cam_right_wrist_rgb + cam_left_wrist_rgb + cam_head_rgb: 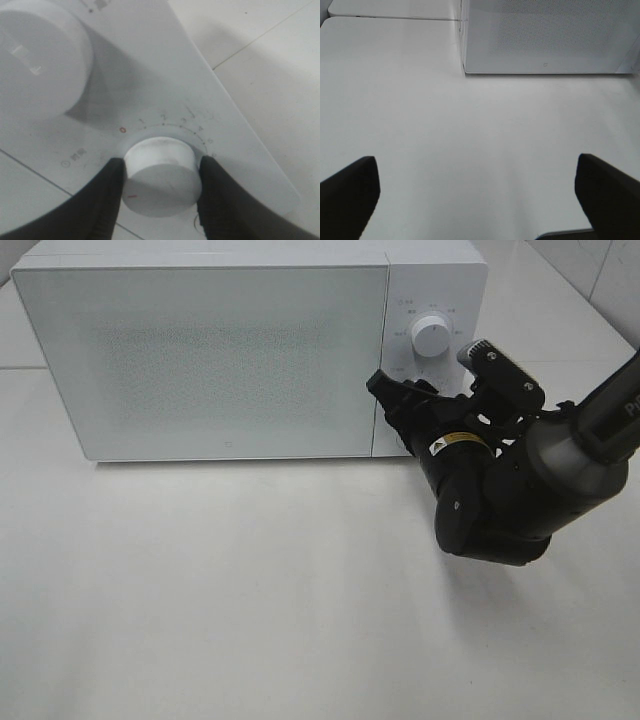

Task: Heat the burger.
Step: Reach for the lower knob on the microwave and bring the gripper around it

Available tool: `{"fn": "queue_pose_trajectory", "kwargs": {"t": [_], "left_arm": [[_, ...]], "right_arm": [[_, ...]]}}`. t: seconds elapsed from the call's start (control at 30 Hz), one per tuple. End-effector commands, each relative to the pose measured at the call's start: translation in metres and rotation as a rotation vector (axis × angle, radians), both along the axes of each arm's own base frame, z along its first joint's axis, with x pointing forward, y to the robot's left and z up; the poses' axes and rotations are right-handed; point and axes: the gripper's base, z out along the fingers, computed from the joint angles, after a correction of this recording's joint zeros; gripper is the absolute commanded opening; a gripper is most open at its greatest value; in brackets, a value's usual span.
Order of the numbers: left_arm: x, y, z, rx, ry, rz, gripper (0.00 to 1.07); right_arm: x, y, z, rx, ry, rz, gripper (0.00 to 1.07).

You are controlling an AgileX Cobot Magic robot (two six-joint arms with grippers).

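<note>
Exterior high view: the microwave [200, 350] stands on the white table [250, 600] with its door [210, 360] shut. My right gripper [425, 365] is at the control panel [405, 300] on the microwave's right side, just below the upper knob [431, 335]. One finger sits at each side of the lower dial position, and the gripper body hides that dial in this view. Left wrist view: my left gripper [477, 197] hangs above bare table, its fingers [347, 195] spread wide with nothing between them. The microwave's front lies ahead, well apart from them. Right wrist view: my right gripper is clamped on the lower knob [160, 175], with its fingers [95, 200] touching opposite sides of the knob's rim. A printed scale [165, 120] arcs around the knob, running from a red 0 up through 5. A short red mark [131, 196] shows on the knob's face near one finger. The burger shows in no view; the shut door hides the microwave's interior, so I cannot tell where the burger is.
</note>
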Motion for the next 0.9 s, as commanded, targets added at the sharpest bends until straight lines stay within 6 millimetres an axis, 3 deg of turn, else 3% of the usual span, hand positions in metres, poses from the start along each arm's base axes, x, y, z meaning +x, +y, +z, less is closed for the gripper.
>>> {"fn": "queue_pose_trajectory", "kwargs": {"t": [0.03,0.13,0.3,0.4,0.9], "left_arm": [[-0.0021,-0.0004,0.0007,-0.009,-0.028,-0.002,0.98],[-0.0021,-0.0004,0.0007,-0.009,-0.028,-0.002,0.98],[-0.0021,-0.0004,0.0007,-0.009,-0.028,-0.002,0.98],[-0.0021,-0.0004,0.0007,-0.009,-0.028,-0.002,0.98],[-0.0021,-0.0004,0.0007,-0.009,-0.028,-0.002,0.98]], "right_arm": [[0.0094,0.0087,0.0226,0.219,-0.175,0.031,0.25],[0.0094,0.0087,0.0226,0.247,-0.174,0.027,0.25],[0.0094,0.0087,0.0227,0.477,-0.166,-0.004,0.26],[0.0094,0.0086,0.0229,0.530,-0.166,-0.011,0.26],[0.0095,0.0069,0.0293,0.599,-0.236,-0.018,0.27]]}}
